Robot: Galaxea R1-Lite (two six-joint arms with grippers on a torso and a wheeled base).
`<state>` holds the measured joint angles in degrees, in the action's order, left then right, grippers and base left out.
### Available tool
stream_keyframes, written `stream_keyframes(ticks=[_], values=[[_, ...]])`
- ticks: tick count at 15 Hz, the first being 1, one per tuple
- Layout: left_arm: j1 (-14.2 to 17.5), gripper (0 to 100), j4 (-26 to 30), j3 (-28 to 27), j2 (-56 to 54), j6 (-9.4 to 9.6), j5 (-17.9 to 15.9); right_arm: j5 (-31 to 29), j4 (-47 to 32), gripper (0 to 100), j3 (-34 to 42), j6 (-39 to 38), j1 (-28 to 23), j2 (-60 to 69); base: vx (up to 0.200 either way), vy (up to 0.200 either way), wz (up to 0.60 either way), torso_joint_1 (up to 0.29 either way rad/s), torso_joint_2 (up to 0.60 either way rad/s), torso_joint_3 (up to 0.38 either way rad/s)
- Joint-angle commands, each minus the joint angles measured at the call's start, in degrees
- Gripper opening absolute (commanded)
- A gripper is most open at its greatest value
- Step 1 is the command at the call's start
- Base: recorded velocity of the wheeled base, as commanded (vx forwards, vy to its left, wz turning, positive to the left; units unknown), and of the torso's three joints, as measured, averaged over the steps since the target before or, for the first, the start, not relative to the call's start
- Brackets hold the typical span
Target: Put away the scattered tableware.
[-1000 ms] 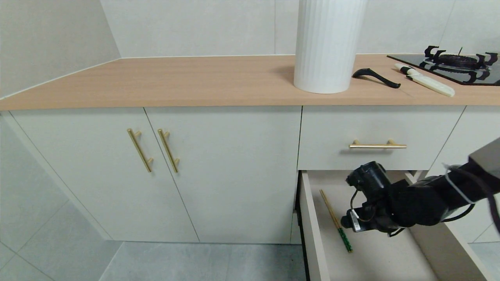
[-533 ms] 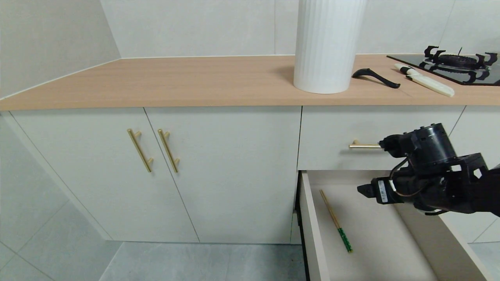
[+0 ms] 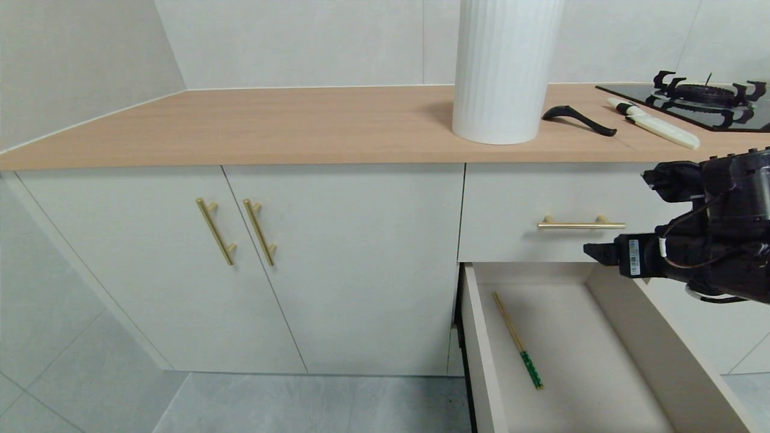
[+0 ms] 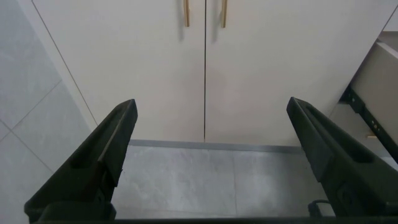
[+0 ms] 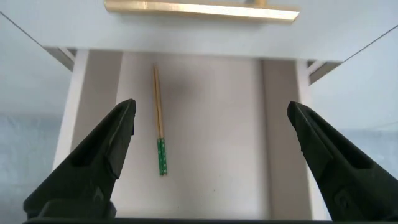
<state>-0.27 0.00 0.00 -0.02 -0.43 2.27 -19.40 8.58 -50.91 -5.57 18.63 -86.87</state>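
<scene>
Right claw [image 5: 211, 118] hangs spread wide with nothing in it, over the open drawer [image 3: 478, 349] and just below the upper drawer's brass handle [image 3: 581, 225]. A pair of chopsticks lies on the drawer floor, below the claw and to its left. Its long axis runs front to back, green end toward the drawer front.

What I judge comes next sits on the worktop [image 3: 301, 126]. The black spoon [image 3: 577, 119] is above and beyond the claw and lies roughly crosswise, handle tip to the right. Just right of it the white knife [image 3: 656, 128] slants from far-left to near-right, beside the hob [image 3: 710, 96].

My right arm is much the nearer. The left claw [image 4: 211, 106], also wide open and empty, sits low facing the cabinet doors [image 4: 261, 68]. I reckon the move is up over the worktop edge, wrist turned so the fingers straddle the spoon across its length.
</scene>
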Motion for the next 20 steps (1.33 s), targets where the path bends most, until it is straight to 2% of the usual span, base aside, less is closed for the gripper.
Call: stream_keyframes(ticks=[1,4,8,20], values=[[0.0,100,0.0,0.0,0.0,-0.01,0.0,0.1,0.0,100,0.1,0.0,-0.1,1.9,0.0,0.0,0.0,0.0,0.0,0.0],[0.0,100,0.0,0.0,0.0,-0.01,0.0,0.1,0.0,100,0.1,0.3,-0.4,3.0,0.0,0.0,0.0,0.006,-0.03,-0.009],[0.0,100,-0.1,0.0,0.0,-0.01,0.0,0.1,0.0,100,0.5,0.4,-0.4,3.2,0.0,0.0,0.0,0.058,-0.24,-0.25],[0.0,100,0.0,0.0,0.0,-0.01,0.0,0.1,0.0,100,0.5,1.1,-0.7,3.0,0.0,0.0,0.0,0.183,-0.5,-0.292]])
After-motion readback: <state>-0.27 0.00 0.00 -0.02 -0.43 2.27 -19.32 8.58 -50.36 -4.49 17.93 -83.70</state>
